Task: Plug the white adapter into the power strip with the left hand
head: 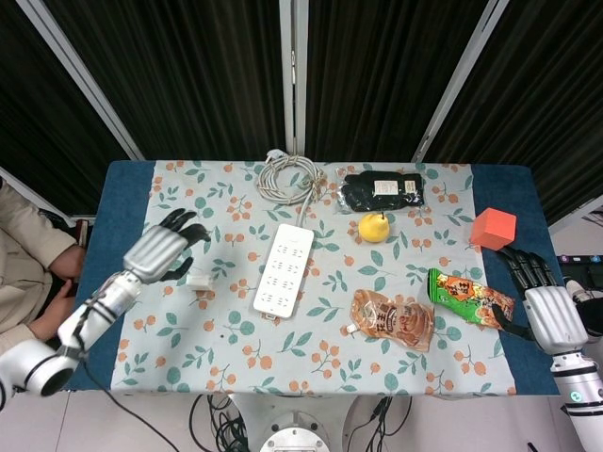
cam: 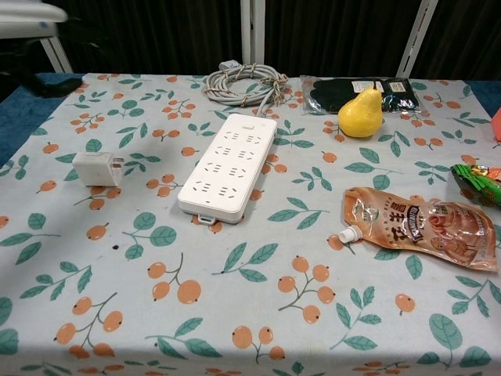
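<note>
The small white adapter (head: 199, 280) (cam: 97, 168) lies on the floral cloth, left of the white power strip (head: 284, 268) (cam: 228, 165). My left hand (head: 166, 247) hovers just up and left of the adapter, fingers apart and holding nothing; the chest view shows a blurred pale part of it and its black fingers at the top left corner (cam: 27, 11). My right hand (head: 544, 306) sits open at the table's right edge, beside the green snack bag (head: 470, 298). The strip's grey cable (head: 289, 177) is coiled behind it.
A yellow pear (head: 374, 227) (cam: 361, 113), a black packet (head: 382, 191), an orange cube (head: 494, 228) and a brown pouch (head: 393, 318) (cam: 419, 227) lie right of the strip. A person's arm (head: 28, 264) is beyond the left edge.
</note>
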